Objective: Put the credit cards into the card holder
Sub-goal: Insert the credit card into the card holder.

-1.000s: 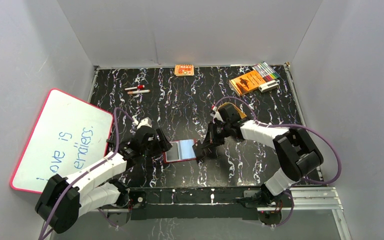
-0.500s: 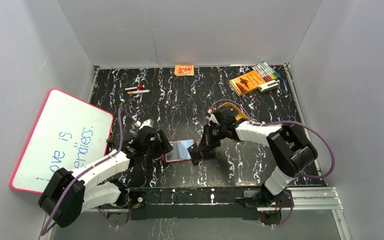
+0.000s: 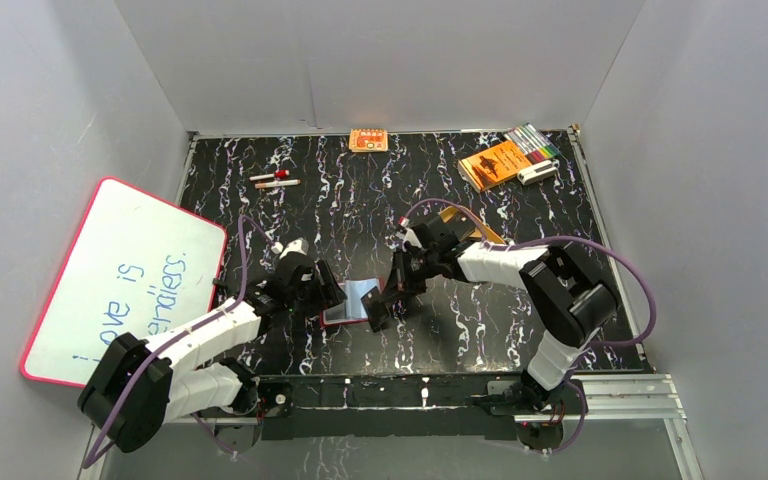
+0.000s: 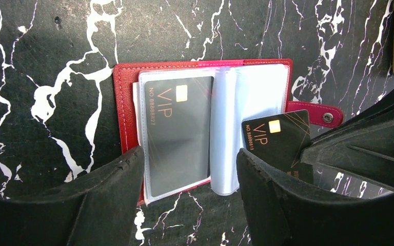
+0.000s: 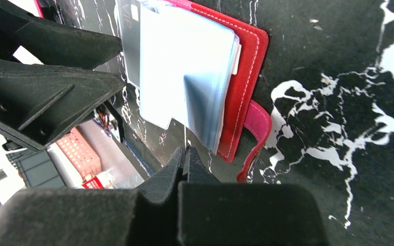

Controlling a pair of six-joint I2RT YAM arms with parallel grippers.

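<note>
Between the two grippers, on the black, white-veined marbled worktop (image 3: pixel 520 200), the small dark red leather-like folding card holder (image 3: pixel 350 302) lies opened flat. Its pale bluish clear sleeves (image 4: pixel 246 118) face up and its snap tab (image 4: pixel 320 115) points toward the right gripper (image 3: pixel 375 306).

Step in hand: insertion of a card. The right gripper is closed on a thin black credit card lettered VIP (image 4: pixel 275 139), held just over the sleeve edge nearest that gripper; its own wrist view shows the card edge-on at the fingertips. The left gripper (image 4: pixel 190 166) stands open, one finger on each side of the sleeved pages; whether it touches the holder cannot be told. A like black card (image 4: pixel 177 134) already sits in the sleeve beneath the left gripper.

Next move, as judged: the held card's leading edge must meet a sleeve mouth and slide in flat while the holder is kept from shifting. The sleeves look limp and bowed, so they are likely to buckle under a misaligned push.
</note>
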